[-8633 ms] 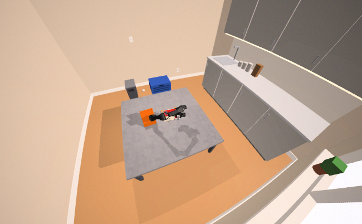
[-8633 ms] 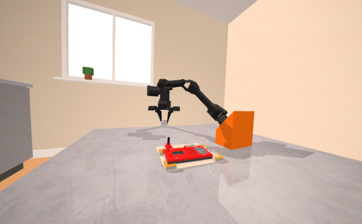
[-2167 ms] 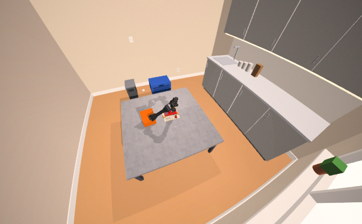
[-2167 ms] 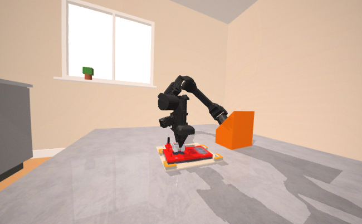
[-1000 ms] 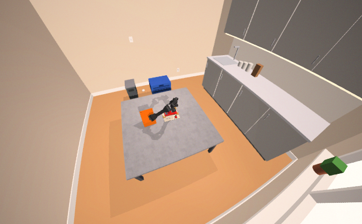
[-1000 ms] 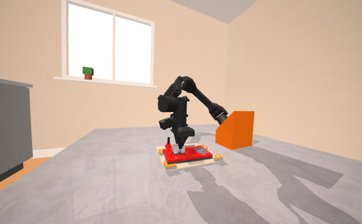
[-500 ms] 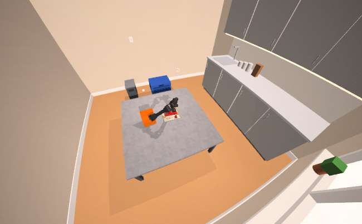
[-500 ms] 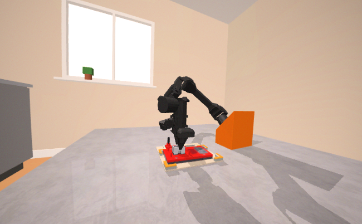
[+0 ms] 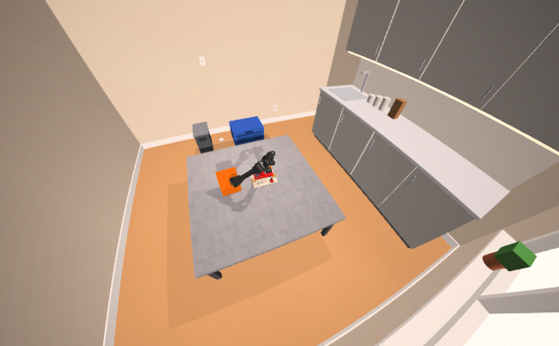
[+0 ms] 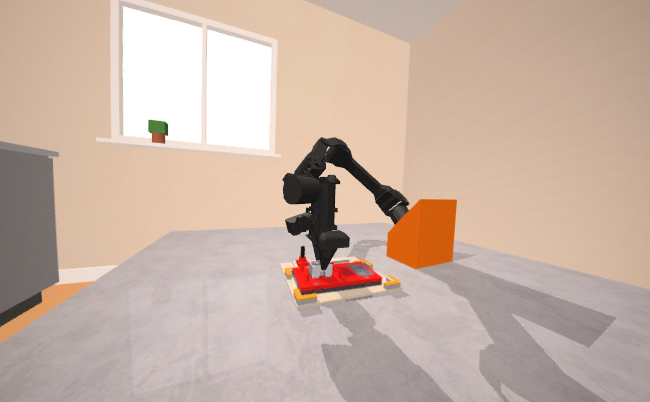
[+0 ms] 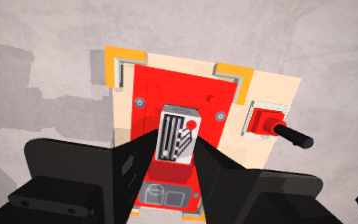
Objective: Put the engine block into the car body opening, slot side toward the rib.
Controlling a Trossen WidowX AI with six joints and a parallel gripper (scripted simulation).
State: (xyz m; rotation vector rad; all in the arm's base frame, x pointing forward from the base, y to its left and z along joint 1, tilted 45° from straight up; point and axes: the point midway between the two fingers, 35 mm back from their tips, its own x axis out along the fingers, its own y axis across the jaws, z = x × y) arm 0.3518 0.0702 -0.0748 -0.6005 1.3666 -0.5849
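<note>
- Table (image 9: 265, 224) (image 10: 208, 325) (image 11: 55, 20): the supporting surface, bearing the whole assembly.
- Arm (image 9: 249, 173) (image 10: 363, 172): rises from beside the orange block (image 9: 225, 189) (image 10: 420, 235) and bends down over the work. Withdrawal, the final stage, remains to be done.
- Cream board (image 9: 260, 188) (image 10: 338, 297) (image 11: 280, 85): lies flat, its orange corner brackets around the car body; the control lever (image 10: 302, 251) (image 11: 294, 136) stands to one side of the body.
- Car body (image 9: 264, 176) (image 10: 363, 281) (image 11: 180, 82): red, lying within the brackets, ready to receive the part.
- Claw (image 10: 324, 267) (image 11: 176, 136): partly open, its fingers pointing down and closed on the sides of the engine block. Release is outstanding.
- Engine block (image 10: 314, 270) (image 11: 180, 125): pale, upright and held at the car body, its upper part standing above the red surface. Carrying and rough placement appear complete; full seating cannot be confirmed, since its lower end is hidden.
- Opening and rib: not distinguishable beneath the block and fingers, so the slot side's agreement with the rib is unverified. What remains, by judgement, is to confirm the fit, lower further if needed, part the fingers and rise without contact.
</note>
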